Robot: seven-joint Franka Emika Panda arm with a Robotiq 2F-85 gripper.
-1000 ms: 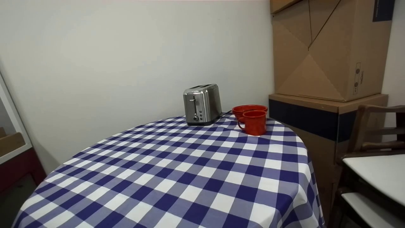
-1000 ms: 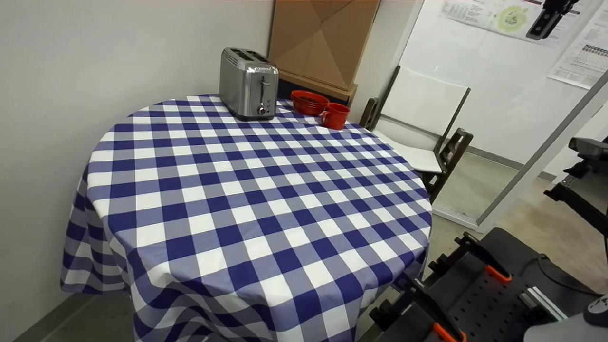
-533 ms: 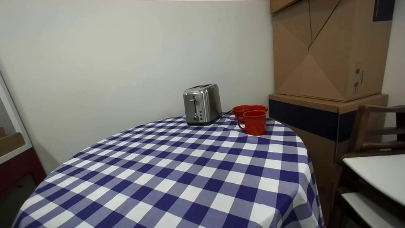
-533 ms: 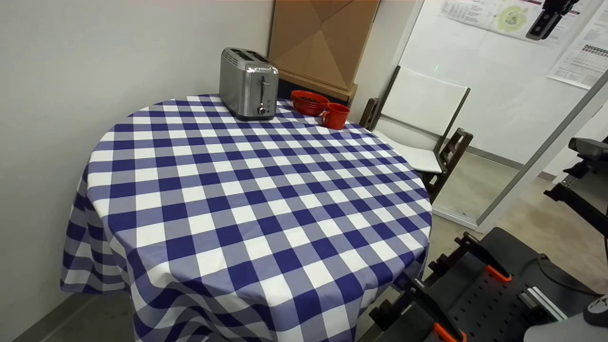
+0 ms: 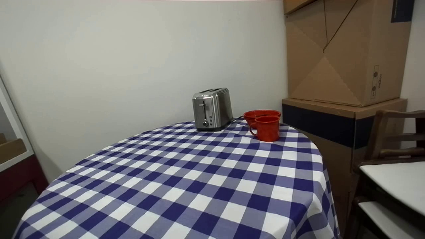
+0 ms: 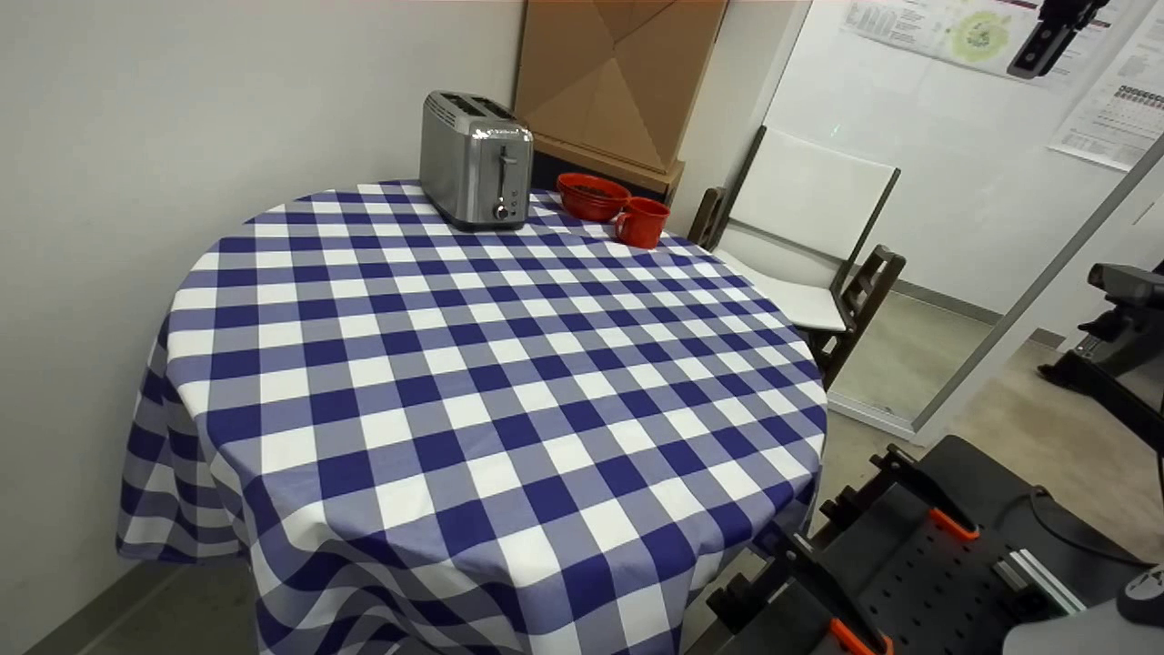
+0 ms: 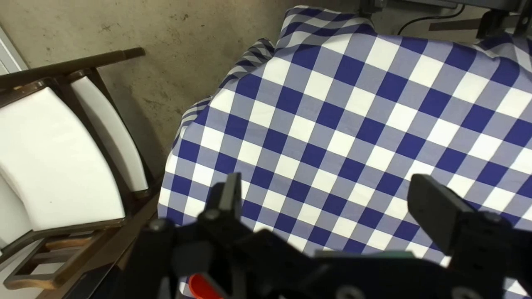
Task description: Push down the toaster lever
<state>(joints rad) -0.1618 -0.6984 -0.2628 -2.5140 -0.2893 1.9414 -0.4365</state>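
Note:
The silver toaster [image 5: 212, 109] stands upright near the far edge of the table against the wall. It also shows in an exterior view [image 6: 473, 164]. Its lever [image 6: 507, 161] sits near the top of its slot, above a round knob. In the wrist view my gripper [image 7: 327, 178] is wide open with nothing between its fingers, high over the checkered cloth. The toaster is out of the wrist view. In an exterior view one dark finger [image 6: 1041, 50] shows at the top right, far from the toaster; the rest of the gripper is out of frame.
A red bowl [image 6: 593, 197] and a red cup [image 6: 643, 224] stand beside the toaster. A red item [image 7: 202, 286] is partly hidden behind my gripper. Cardboard boxes [image 5: 332, 66] stack behind the table. Chairs [image 6: 800, 227] and a black clamped platform [image 6: 918, 564] stand near the table edge.
The dark device at the right edge of an exterior view has shifted very slightly. The finger at the top right has barely moved. The toaster, its lever, the cup and the bowl look the same.

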